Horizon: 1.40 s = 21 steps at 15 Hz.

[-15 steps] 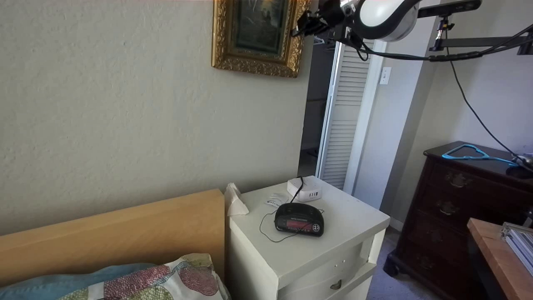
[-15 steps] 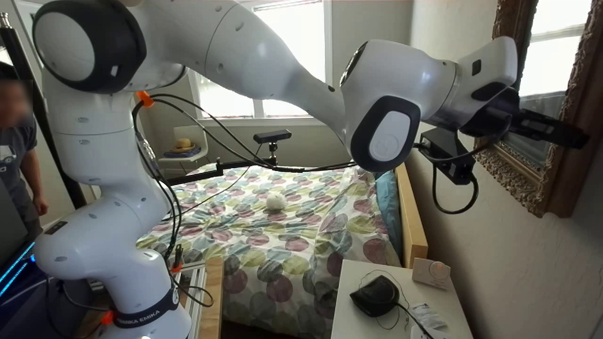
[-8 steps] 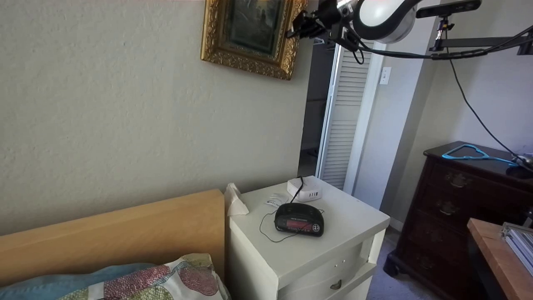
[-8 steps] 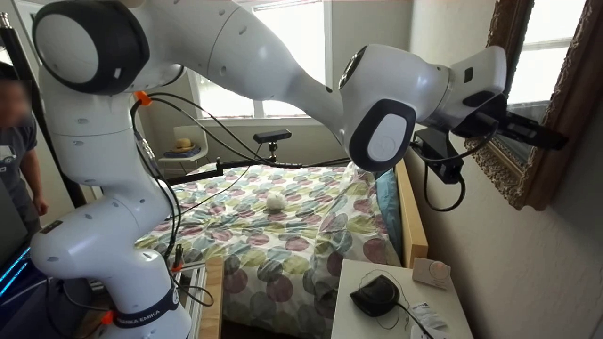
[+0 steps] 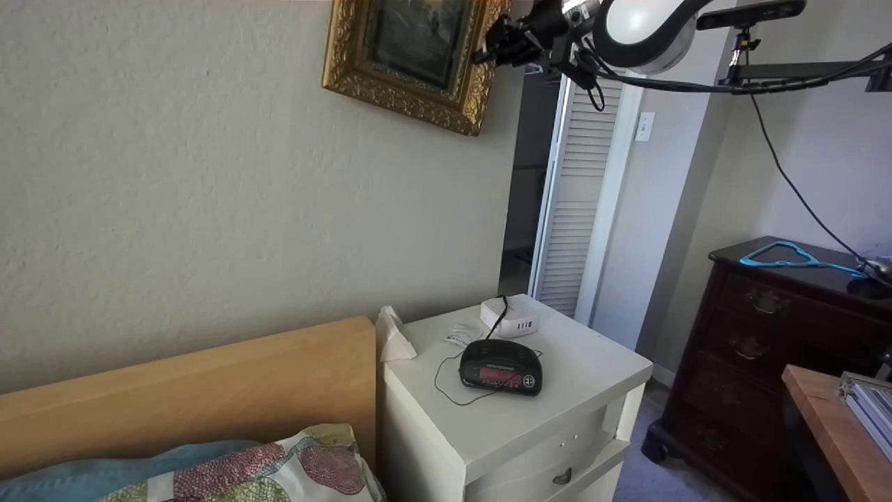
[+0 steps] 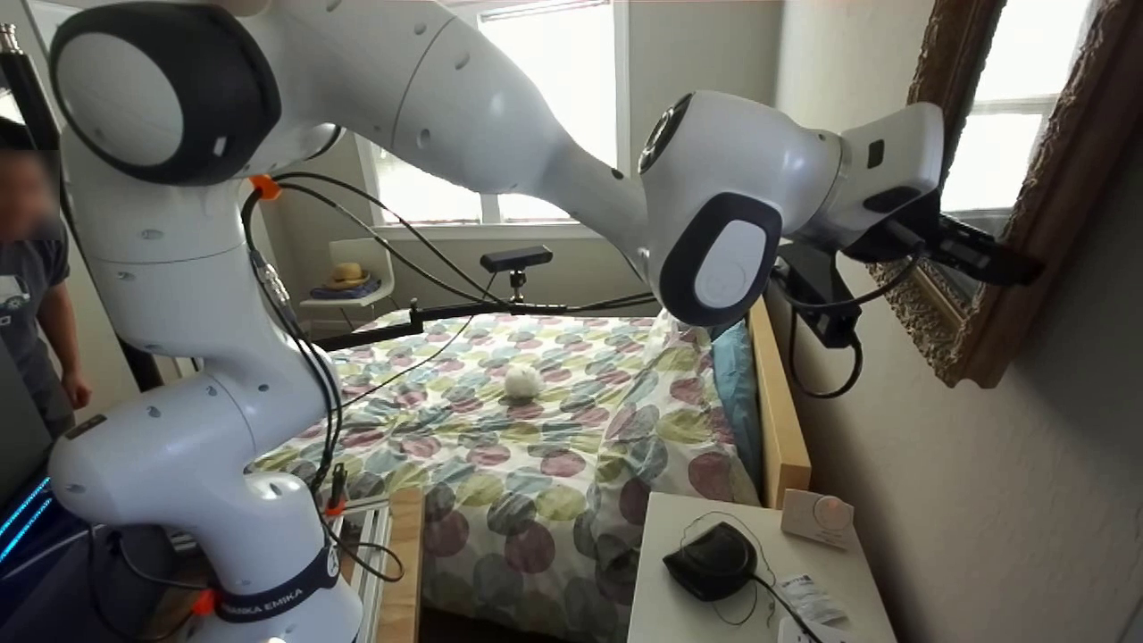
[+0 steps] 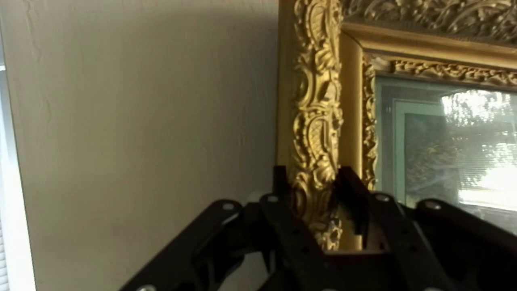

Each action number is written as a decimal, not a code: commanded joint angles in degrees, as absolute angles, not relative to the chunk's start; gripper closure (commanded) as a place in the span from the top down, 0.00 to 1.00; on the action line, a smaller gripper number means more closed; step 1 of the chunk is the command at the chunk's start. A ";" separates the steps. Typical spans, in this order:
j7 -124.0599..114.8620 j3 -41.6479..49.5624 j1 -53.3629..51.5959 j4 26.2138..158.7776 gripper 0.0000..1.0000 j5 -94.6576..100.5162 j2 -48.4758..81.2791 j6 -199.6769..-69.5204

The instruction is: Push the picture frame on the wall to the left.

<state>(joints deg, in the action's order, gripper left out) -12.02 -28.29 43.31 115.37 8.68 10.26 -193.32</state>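
Observation:
The picture frame (image 5: 401,99), gilded and ornate, hangs on the pale wall (image 5: 209,209) at the top of an exterior view, its top cut off. Its bottom edge slopes down to the right. In an exterior view the frame (image 6: 933,335) is at the upper right, partly hidden by my arm. My gripper (image 5: 481,57) is at the frame's right side rail. In the wrist view the gripper (image 7: 312,180) has one finger at the outer edge and one on the inner side of the frame's rail (image 7: 317,93), with the rail between them.
A white nightstand (image 5: 453,411) below holds a black alarm clock (image 5: 500,367) and a white box (image 5: 511,317). A wooden headboard (image 5: 279,376) stands against the wall. A doorway and louvred door (image 5: 582,188) are right of the frame. A person (image 6: 31,295) stands behind the arm.
The gripper has moved left along the wall. The frame has shifted left with it and tilted more, its lower left corner rising and its lower right corner dropping slightly.

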 commanded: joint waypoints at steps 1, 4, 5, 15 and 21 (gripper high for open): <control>-12.70 -34.23 48.51 115.67 0.30 12.57 11.00 -192.57; -12.53 -38.14 52.62 115.58 0.54 13.69 11.59 -192.46; -12.34 -39.32 53.81 115.61 0.66 14.45 11.78 -192.31; -11.66 -48.14 64.07 116.64 1.00 16.27 11.23 -191.53; -13.00 -50.59 73.84 122.68 1.00 15.87 0.56 -189.11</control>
<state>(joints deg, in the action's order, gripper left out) -11.02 -48.45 68.34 118.01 15.10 8.31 -191.99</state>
